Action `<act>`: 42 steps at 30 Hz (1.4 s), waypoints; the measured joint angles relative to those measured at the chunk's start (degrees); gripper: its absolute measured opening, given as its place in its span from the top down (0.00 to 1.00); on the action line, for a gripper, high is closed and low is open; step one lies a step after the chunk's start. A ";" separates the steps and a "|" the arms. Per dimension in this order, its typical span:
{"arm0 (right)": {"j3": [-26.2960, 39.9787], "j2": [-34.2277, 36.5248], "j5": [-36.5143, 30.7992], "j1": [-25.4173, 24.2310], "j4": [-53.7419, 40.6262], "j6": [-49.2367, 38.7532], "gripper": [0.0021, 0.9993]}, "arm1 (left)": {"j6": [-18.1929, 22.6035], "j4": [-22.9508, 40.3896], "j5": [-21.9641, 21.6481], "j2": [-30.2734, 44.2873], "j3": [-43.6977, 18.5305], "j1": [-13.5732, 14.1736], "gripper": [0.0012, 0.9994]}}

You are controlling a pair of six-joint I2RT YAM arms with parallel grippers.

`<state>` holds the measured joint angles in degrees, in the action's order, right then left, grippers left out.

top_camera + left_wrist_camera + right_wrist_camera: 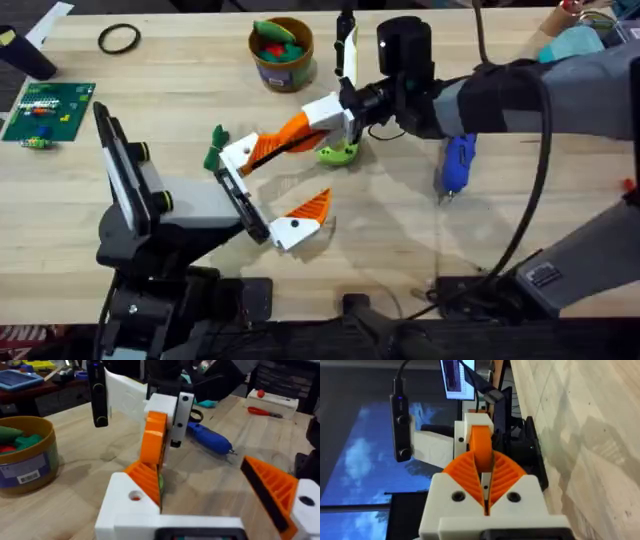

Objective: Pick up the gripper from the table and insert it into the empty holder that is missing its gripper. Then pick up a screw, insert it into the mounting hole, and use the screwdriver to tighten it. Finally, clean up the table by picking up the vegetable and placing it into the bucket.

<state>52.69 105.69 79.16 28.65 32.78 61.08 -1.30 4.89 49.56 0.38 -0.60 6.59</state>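
Left gripper (272, 200) spread wide; right gripper (485, 491) shut on nothing; table (400, 230) pale wood, cluttered.

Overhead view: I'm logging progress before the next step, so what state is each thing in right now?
right gripper: shut on nothing.
left gripper: open.
screwdriver: lying on the table, nothing holding it.
vegetable: lying on the table, outside the bucket.
bucket: upright, toy pieces inside.
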 joint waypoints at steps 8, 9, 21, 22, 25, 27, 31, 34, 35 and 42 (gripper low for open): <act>0.00 0.00 -1.24 0.41 1.26 0.82 0.99 | -0.02 0.00 -0.39 -0.02 0.00 -0.16 0.02; 0.00 0.00 -1.50 0.50 1.42 0.90 0.99 | -0.02 -0.02 -0.50 -0.02 0.00 -0.21 0.02; 0.00 0.00 -2.88 0.97 2.89 3.22 0.99 | -0.02 -0.07 -1.24 -0.02 0.00 -0.44 0.02; 0.00 0.00 -2.89 0.97 2.90 3.27 0.99 | -0.02 -0.08 -1.24 -0.01 0.00 -0.44 0.02; 0.00 0.00 -2.89 0.97 2.90 3.33 0.99 | -0.02 -0.09 -1.26 -0.02 0.00 -0.44 0.02; -0.02 0.00 -2.89 0.97 2.92 3.47 0.99 | -0.02 -0.09 -1.26 -0.02 0.00 -0.44 0.02; -0.95 -0.67 -3.72 1.06 3.98 3.67 0.99 | -0.02 -0.08 -1.23 -0.01 0.00 -0.42 0.02; -3.31 -2.49 -5.85 1.36 7.31 4.58 0.99 | 0.23 -0.12 -1.18 -0.02 0.00 -0.42 0.02; -3.94 -3.04 -6.62 1.48 7.80 4.97 0.99 | 0.37 -0.13 -1.16 -0.02 0.00 -0.42 0.02; -5.62 -4.48 -10.59 2.41 8.75 6.66 0.99 | 0.21 -0.11 -1.79 -0.01 0.00 -0.52 0.02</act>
<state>47.07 101.21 68.56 31.06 41.53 67.75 -1.09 4.78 47.77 0.37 -0.60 6.07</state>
